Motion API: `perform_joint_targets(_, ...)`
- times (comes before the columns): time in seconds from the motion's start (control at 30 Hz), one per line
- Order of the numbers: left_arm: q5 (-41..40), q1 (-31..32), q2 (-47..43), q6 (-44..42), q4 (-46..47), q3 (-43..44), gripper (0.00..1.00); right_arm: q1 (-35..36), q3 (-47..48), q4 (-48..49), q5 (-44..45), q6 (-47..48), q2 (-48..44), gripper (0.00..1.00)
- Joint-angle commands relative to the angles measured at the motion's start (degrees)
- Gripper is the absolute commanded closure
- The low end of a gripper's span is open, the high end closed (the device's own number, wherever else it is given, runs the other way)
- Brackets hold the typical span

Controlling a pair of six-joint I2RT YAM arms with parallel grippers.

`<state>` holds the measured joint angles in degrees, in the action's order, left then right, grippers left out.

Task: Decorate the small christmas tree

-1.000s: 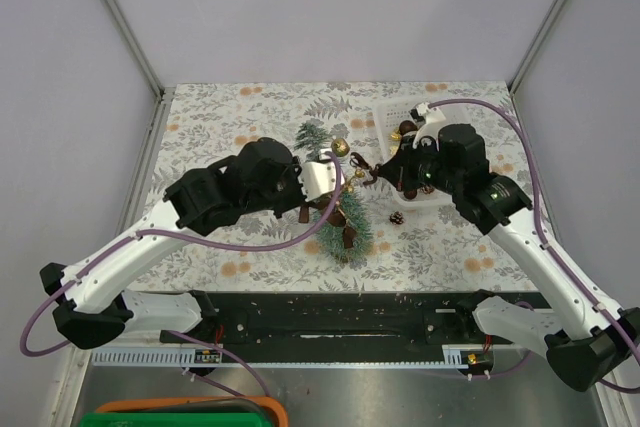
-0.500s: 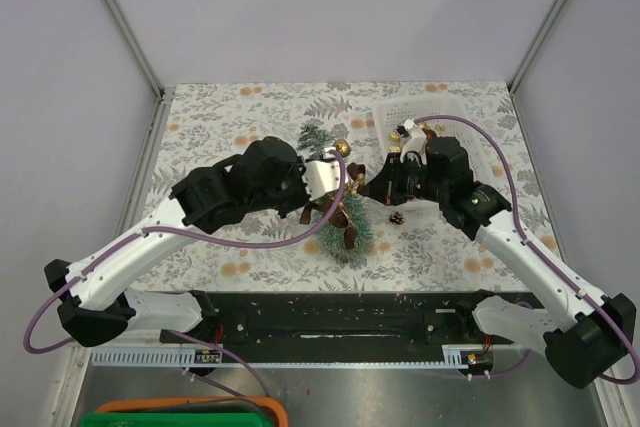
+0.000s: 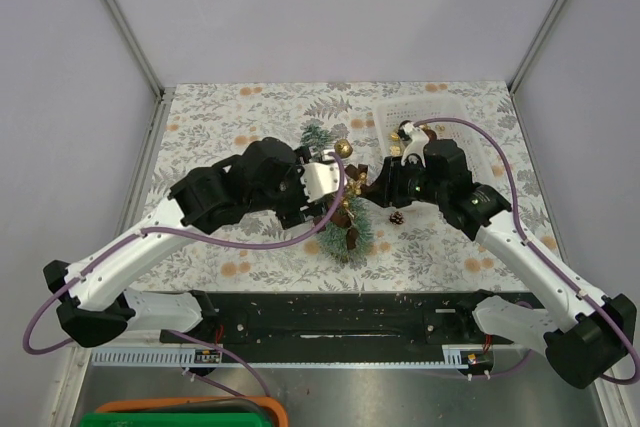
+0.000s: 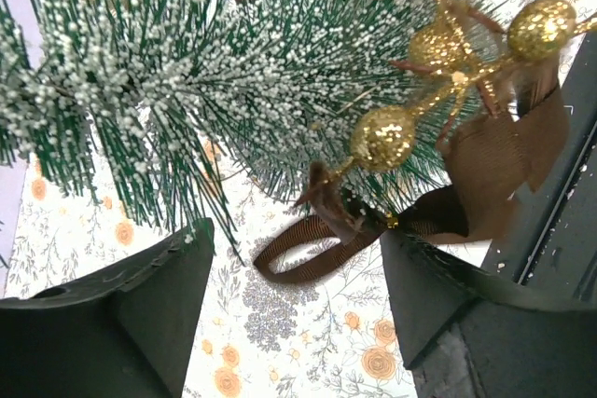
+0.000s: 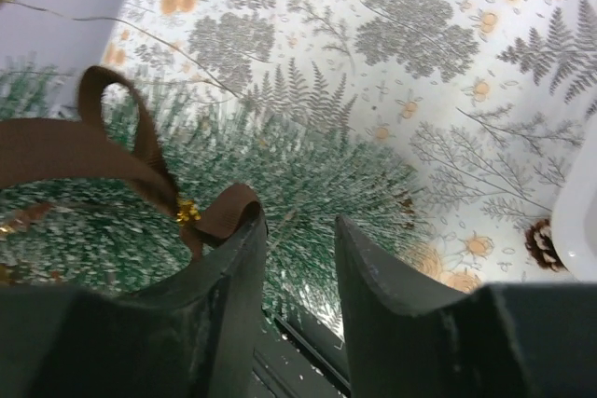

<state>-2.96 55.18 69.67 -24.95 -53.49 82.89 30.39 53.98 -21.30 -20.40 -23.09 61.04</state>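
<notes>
The small christmas tree (image 3: pixel 352 235), a frosted-green bottle-brush cone, is on the floral tablecloth (image 3: pixel 230 107) btwn the two arms. Can't tell if it lies flat or leans.

Left gripper (image 4: pixel 294 240): fingers wide apart, nothing clamped. The tree's bristles and a gold glitter bauble sprig (image 4: pixel 384 137) are just above the gap.

Right gripper (image 5: pixel 298 230): fingers apart too, gap empty. A brown ribbon bow (image 5: pixel 93 151) sits on the tree, right at one fingertip.

Judged step: leaving the bow in place & backing off. The right gripper should prob. draw straight away from the tree, not sideways, so no finger snags a loop. The left gripper should clear the sprig the same way, slowly, as the tree looks light & could roll. More pieces likely wait in the white plastic basket (image 3: pixel 470 112) beyond the tree.
</notes>
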Motion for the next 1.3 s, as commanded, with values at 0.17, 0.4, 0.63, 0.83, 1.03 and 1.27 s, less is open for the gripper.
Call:
perform_joint_targets(0.17, -0.4, -1.7, -5.3, -1.2, -1.9, 2.2, 0.12, 0.5, 3.9, -4.9, 8.4, 3.3, -3.1, 0.45)
perform_joint_targets(0.4, 0.9, -2.6, -8.0, -3.1, -5.3, 3.3, 0.01, 0.5, 7.6, -10.8, 13.9, 4.3, -5.1, 0.33)
perform_joint_targets(0.63, 0.9, -3.2, -8.8, -3.8, -6.5, 3.5, 0.01, 0.5, 9.8, -15.2, 18.7, 4.4, -6.5, 0.24)
perform_joint_targets(0.83, 1.9, -4.6, -8.8, -3.9, -8.6, 5.4, 0.01, 0.4, 12.8, -18.6, 23.9, 4.9, -7.2, 0.21)
perform_joint_targets(1.03, 6.7, -10.4, -8.5, -3.7, -9.3, 8.7, 0.01, -0.4, 16.8, -21.2, 31.0, 5.1, -7.1, 0.18)
perform_joint_targets(1.27, 20.7, -29.7, -4.5, -4.1, -10.4, 15.5, 0.01, -14.1, 21.0, -19.8, 26.4, 3.3, -1.9, 0.18)
